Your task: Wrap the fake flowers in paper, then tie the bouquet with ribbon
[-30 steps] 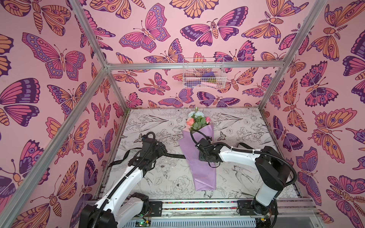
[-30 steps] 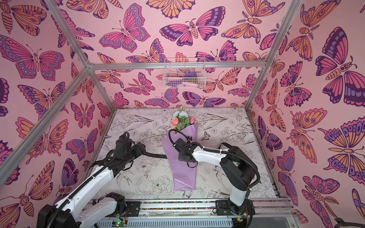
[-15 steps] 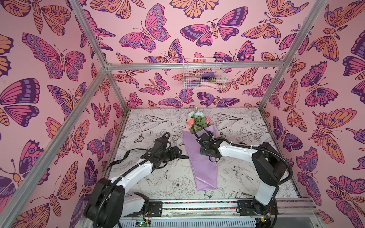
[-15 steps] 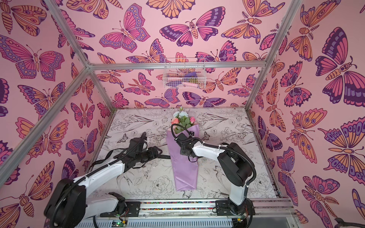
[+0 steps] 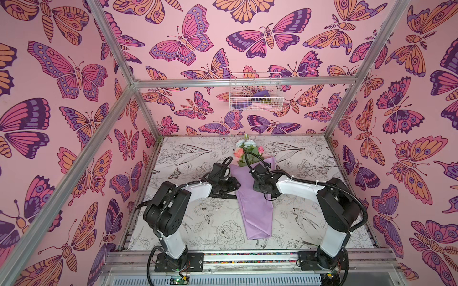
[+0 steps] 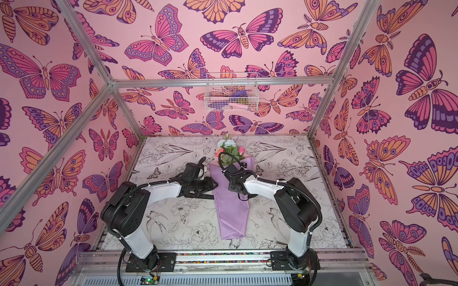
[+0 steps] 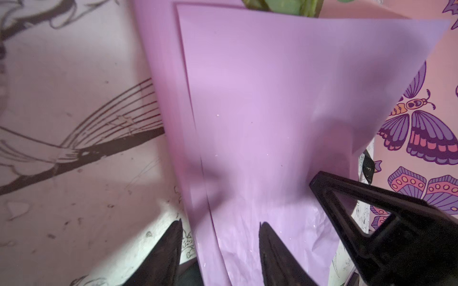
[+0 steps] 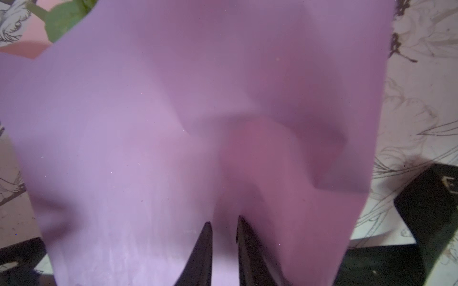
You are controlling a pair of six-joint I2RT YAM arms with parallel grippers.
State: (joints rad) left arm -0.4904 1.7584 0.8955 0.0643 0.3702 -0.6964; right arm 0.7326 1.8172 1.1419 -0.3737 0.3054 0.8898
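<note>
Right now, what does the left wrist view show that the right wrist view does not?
Only left wrist: purple butterflies on the pink wall; the left gripper, jaws wide apart, one over the lilac wrapping paper. Only right wrist: the raised paper fold by the right gripper, jaws nearly together. Both: that paper, green leaves, white tabletop with black flower drawings.

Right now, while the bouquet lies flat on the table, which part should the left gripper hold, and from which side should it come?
Probably the wrapped waist of the bouquet, from the left arm's side, low along the table. The lilac cone narrows there. Its free paper edge faces the left gripper, whose open jaws straddle it, and the right gripper is over the opposite side.
</note>
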